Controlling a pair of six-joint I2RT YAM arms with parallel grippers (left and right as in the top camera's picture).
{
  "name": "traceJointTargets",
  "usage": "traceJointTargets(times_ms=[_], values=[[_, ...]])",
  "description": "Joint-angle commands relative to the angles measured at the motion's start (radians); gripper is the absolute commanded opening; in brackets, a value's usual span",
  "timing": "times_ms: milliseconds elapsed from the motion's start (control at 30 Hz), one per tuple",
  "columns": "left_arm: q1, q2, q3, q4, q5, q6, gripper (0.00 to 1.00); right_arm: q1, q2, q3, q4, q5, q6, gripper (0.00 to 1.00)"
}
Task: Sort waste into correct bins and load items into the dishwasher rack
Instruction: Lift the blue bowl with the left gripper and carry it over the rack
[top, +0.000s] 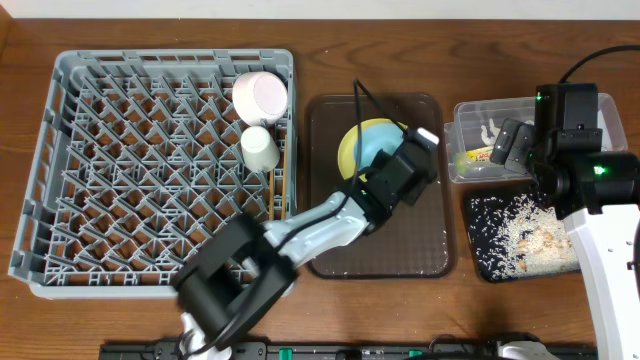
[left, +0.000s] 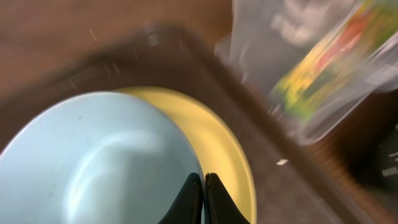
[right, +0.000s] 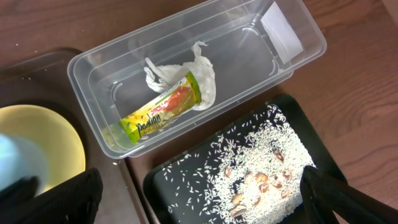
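Glossy round blue bowl (left: 93, 162), pegged grey rack (top: 170, 57)

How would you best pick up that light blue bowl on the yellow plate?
Pinch the thin rim of the light blue bowl, one finger inside, one outside, coming from above. It sits mouth up on the yellow plate, so the rim is its only narrow edge. The left end effector is shut on it there.

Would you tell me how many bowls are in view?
2: a white bowl in the dishwasher rack, far-right corner, and a light blue bowl on the yellow plate on the brown tray. None seems hidden.
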Motion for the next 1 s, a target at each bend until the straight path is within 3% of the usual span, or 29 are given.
traceJointTargets(times_ms=[0, 233, 333, 433, 600, 733, 800, 967], values=[[0.001, -0.164, 0.018, -0.033, -0.012, -0.015, 0.06, 0.000, -0.006, 0.003, -0.001, 0.016, -0.007, 0.99], [0.063, -0.437, 0.018, -0.342, 0.009, -0.247, 0.06, -0.001, -0.006, 0.003, -0.001, 0.016, -0.007, 0.99], [0.151, -0.544, 0.018, -0.502, 0.181, -0.332, 0.06, 0.000, -0.006, 0.003, -0.001, 0.016, -0.007, 0.99], [0.282, -0.626, 0.018, -0.605, 0.460, -0.377, 0.06, 0.000, -0.006, 0.003, -0.001, 0.016, -0.007, 0.99], [0.555, -0.671, 0.018, -0.629, 0.954, -0.447, 0.06, 0.000, -0.006, 0.003, -0.001, 0.016, -0.007, 0.99], [0.746, -0.637, 0.009, -0.629, 1.225, -0.504, 0.06, -0.001, -0.006, 0.003, -0.001, 0.016, -0.007, 0.99], [0.820, -0.620, -0.010, -0.630, 1.302, -0.515, 0.06, -0.001, -0.006, 0.003, -0.001, 0.016, -0.007, 0.99], [0.920, -0.616, -0.095, -0.573, 1.327, -0.598, 0.07, 0.000, -0.006, 0.003, -0.001, 0.016, -0.007, 0.99]])
